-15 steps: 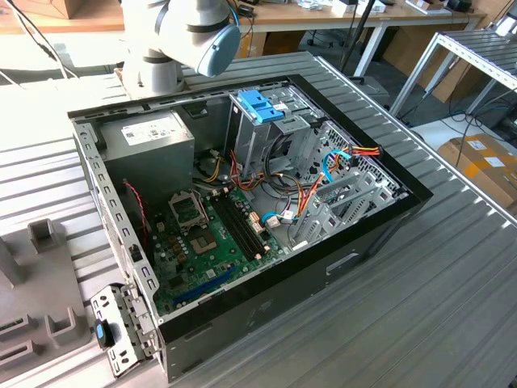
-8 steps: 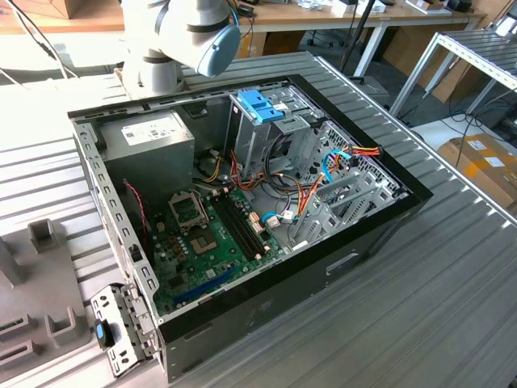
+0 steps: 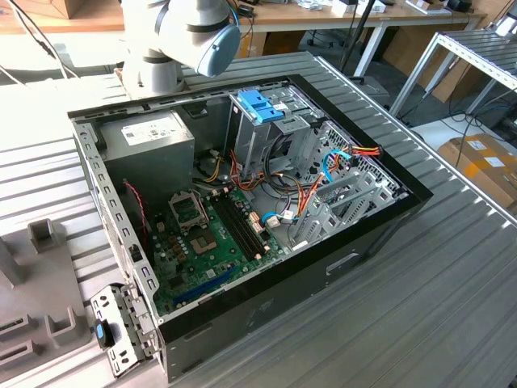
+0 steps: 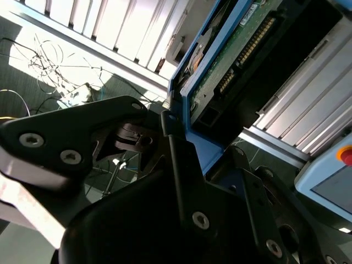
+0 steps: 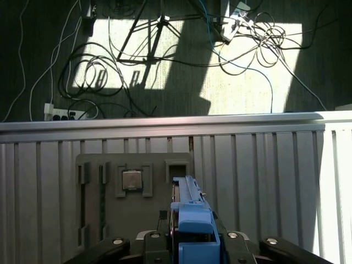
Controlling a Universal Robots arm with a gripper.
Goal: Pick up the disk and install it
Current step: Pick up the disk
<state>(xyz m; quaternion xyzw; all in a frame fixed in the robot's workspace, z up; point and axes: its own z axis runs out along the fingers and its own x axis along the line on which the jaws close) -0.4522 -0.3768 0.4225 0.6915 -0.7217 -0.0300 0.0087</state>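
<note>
The disk (image 5: 190, 212) stands on edge between the black fingers of my gripper (image 5: 192, 242), its light-blue carrier rail facing the first wrist view. In the second wrist view the disk (image 4: 231, 60) shows its green circuit board and dark metal body, with the blue rail running down into the gripper (image 4: 190, 148), which is shut on it. The disk hangs in the air above a grey fixture plate (image 5: 93, 165) on the ribbed table. The open computer case (image 3: 242, 210) lies on the table in the exterior view, with a grey drive cage topped by a broad blue handle (image 3: 260, 105) at its far side.
A processor chip (image 5: 132, 180) sits in a recess of the fixture plate. Inside the case are the motherboard (image 3: 206, 234), a power supply (image 3: 153, 137) and loose red and orange cables (image 3: 303, 194). The arm's base (image 3: 182, 36) stands behind the case. Cables lie on the floor (image 5: 165, 49).
</note>
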